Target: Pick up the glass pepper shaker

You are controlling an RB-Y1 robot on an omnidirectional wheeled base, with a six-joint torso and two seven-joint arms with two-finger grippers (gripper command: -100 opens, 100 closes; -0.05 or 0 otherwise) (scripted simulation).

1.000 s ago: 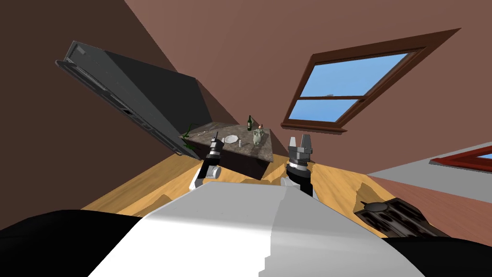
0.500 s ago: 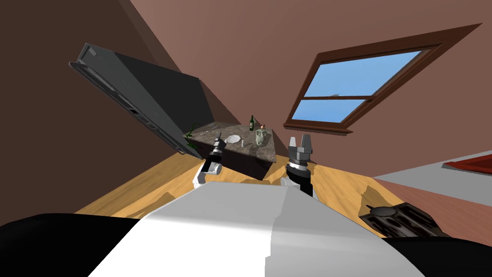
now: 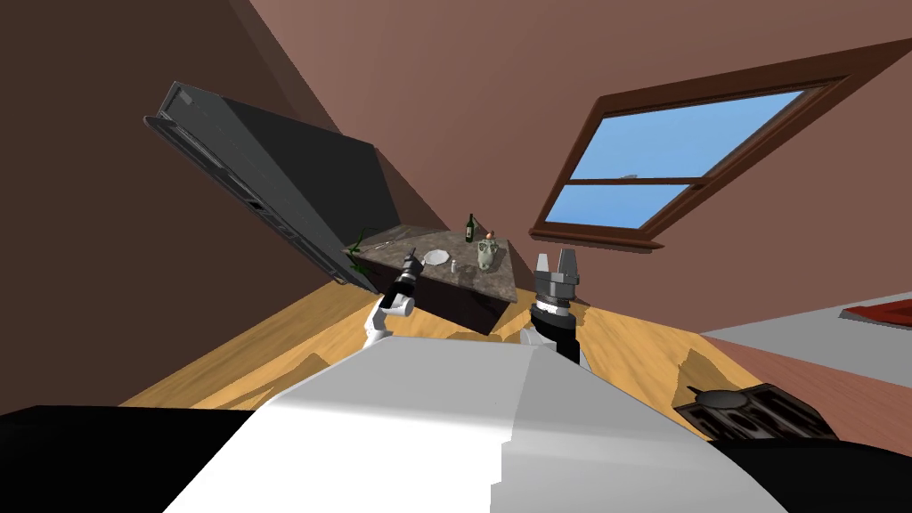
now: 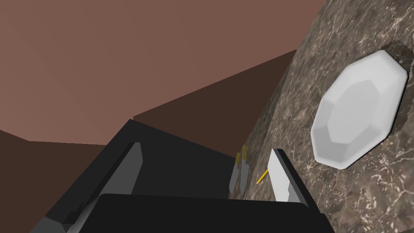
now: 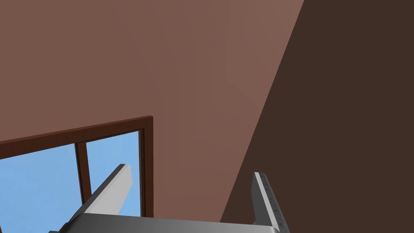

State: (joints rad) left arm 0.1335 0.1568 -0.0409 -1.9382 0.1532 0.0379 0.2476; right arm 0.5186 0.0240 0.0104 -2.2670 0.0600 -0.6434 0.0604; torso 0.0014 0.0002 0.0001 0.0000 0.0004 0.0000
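While the left pincer (image 3: 411, 257) hangs over the near left part of the dark marbled table (image 3: 474, 277), its fingers (image 4: 279, 178) stand wide apart with nothing between them. A white eight-sided plate (image 4: 360, 109) lies flat on the table top just beside one finger, and two thin grey pieces of cutlery (image 4: 240, 174) lie at the table's edge between the fingers. The pepper shaker (image 3: 452, 265), small and whitish, stands upright on the table just right of the plate, between it and a pale green jug (image 3: 485, 254). A dark green bottle (image 3: 469, 229) stands at the far edge. The right pincer (image 3: 554, 263) is raised to the right of the table, wide open and empty.
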